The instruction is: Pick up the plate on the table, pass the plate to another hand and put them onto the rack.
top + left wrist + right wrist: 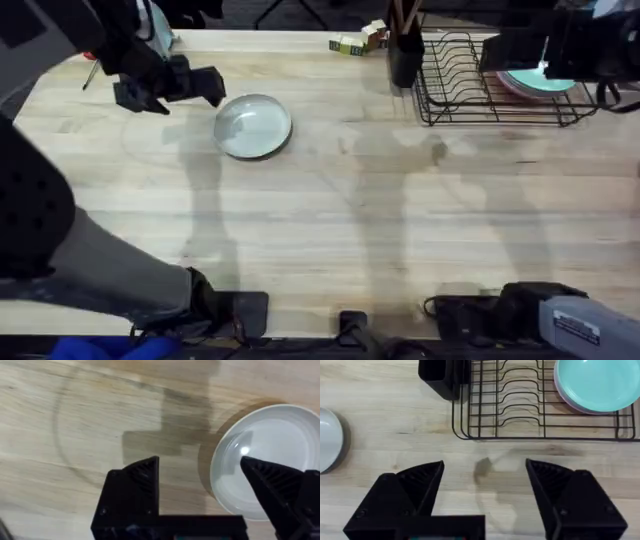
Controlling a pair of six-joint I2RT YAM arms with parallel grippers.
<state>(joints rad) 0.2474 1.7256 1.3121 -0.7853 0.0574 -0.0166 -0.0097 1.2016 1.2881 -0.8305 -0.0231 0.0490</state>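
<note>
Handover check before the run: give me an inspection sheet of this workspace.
Surface: wooden table, faint ring mark beside the plate.
Job's things: white plate flat on the table; black wire rack at the far right, teal plate inside.
Clutter: black holder beside the rack; small boxes at the far edge.
Grippers: left claw open, one finger over the plate's rim; right claw open, empty.
Cables: black ones along the near edge and at the right arm.
Surroundings: dark floor and stand legs beyond the far edge; blue cloth at the near edge.

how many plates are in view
3, maybe more: a white plate lies flat on the table; a teal plate lies in the rack with a pinkish one beneath. More may be hidden.
</note>
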